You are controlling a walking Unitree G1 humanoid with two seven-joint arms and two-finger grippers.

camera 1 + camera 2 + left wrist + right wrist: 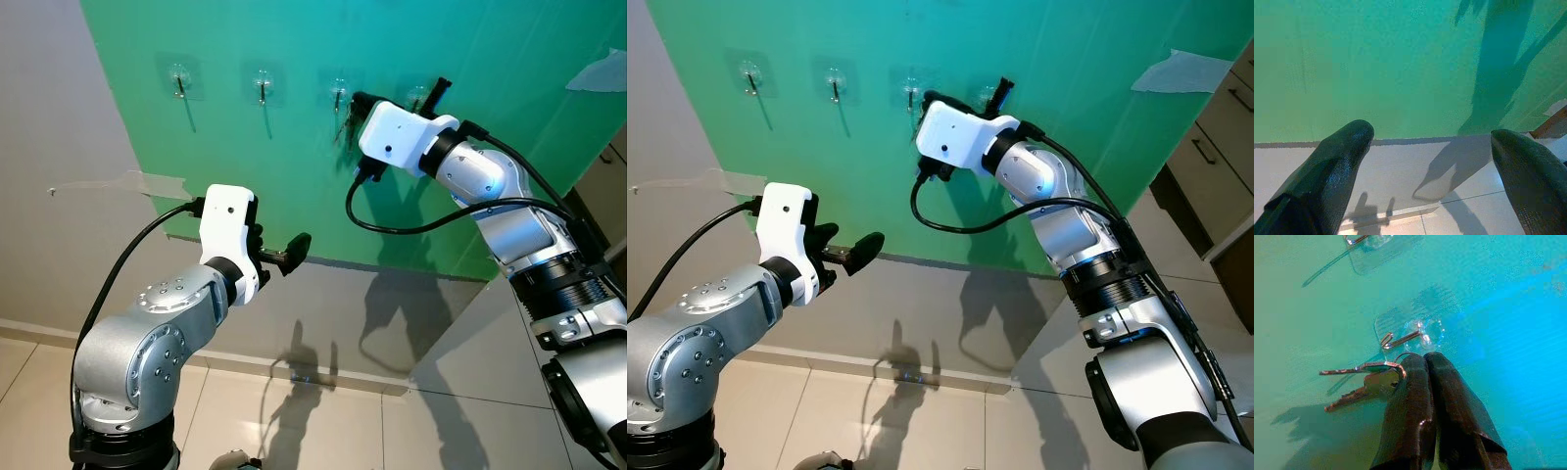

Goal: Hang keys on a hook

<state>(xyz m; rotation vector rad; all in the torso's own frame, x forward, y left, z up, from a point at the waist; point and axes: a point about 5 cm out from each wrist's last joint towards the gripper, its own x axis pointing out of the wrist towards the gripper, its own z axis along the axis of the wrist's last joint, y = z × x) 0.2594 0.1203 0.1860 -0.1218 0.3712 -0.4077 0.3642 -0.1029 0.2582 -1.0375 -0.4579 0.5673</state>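
A: What's nearest the camera?

B: The left arm, lower left of the head views. Its left gripper [284, 257] hovers before the wall, idle; in its wrist view the fingers [1337, 166] stand wide apart with nothing between them, facing the green sheet [294, 176] and the floor [1415, 196] below it.

A: And farther in?

B: The right arm reaches from the lower right up to the upper middle of the frame. The right gripper [1422, 363] is clenched, jaws pressed together on the ring of the keys [1364, 377].

A: Where exactly are the keys?

B: In the right wrist view they hang to one side of the fingertips, just below a hook [1403, 339] on its clear pad. The ring looks close to the hook's wire but I can't tell whether it's threaded over it yet.

A: The rest of the wall?

B: A row of hooks along the top of the green sheet; the two at upper left [180, 80] [263, 86] are bare.

A: So how far along?

B: I'd judge late. The keys are grasped and brought up to a hook. What's left is slipping the ring over the wire tip, letting go and pulling away.
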